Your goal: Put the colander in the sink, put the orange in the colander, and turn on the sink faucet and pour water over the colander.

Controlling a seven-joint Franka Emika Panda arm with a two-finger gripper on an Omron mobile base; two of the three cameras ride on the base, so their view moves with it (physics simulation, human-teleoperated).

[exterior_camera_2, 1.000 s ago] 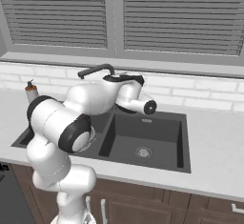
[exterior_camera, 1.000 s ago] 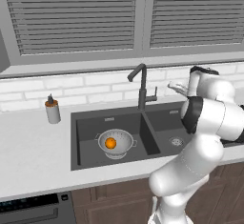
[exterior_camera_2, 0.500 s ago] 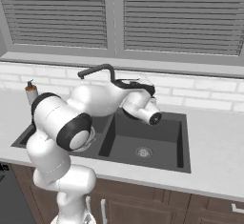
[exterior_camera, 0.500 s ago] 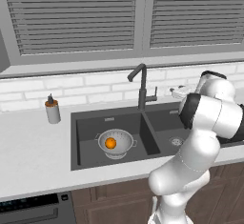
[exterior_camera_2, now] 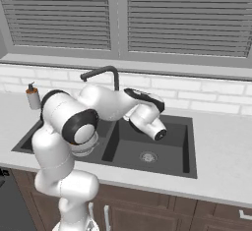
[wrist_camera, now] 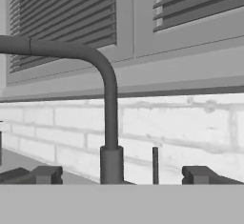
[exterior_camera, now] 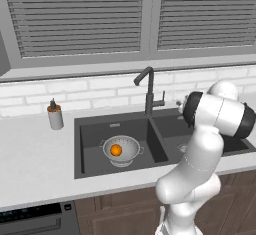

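Observation:
The silver colander [exterior_camera: 123, 151] sits in the left basin of the dark sink [exterior_camera: 90, 129], and the orange [exterior_camera: 116, 150] rests inside it. Between the basins stands the dark faucet [exterior_camera: 149, 91] with its spout over the left basin; no stream falls from it. In the hand view the faucet [wrist_camera: 110, 123] rises dead ahead, its thin side lever [wrist_camera: 155, 165] just to the right. My gripper [wrist_camera: 121, 175] is open, its fingertips [wrist_camera: 45, 174] wide apart on either side of the faucet's base and lever, touching neither. The arm hides most of the colander [exterior_camera_2: 84, 149] in the right base view.
An orange-capped grey soap bottle [exterior_camera: 55, 115] stands on the counter left of the sink. The right basin [exterior_camera_2: 147, 149] holds nothing but its drain. A white brick backsplash and shuttered windows lie behind the faucet. My wrist [exterior_camera: 220, 114] hangs over the right basin.
The hand has swung lower and turned toward the faucet's base, with the elbow shifting right. The jaws stayed open. Colander and orange have not moved.

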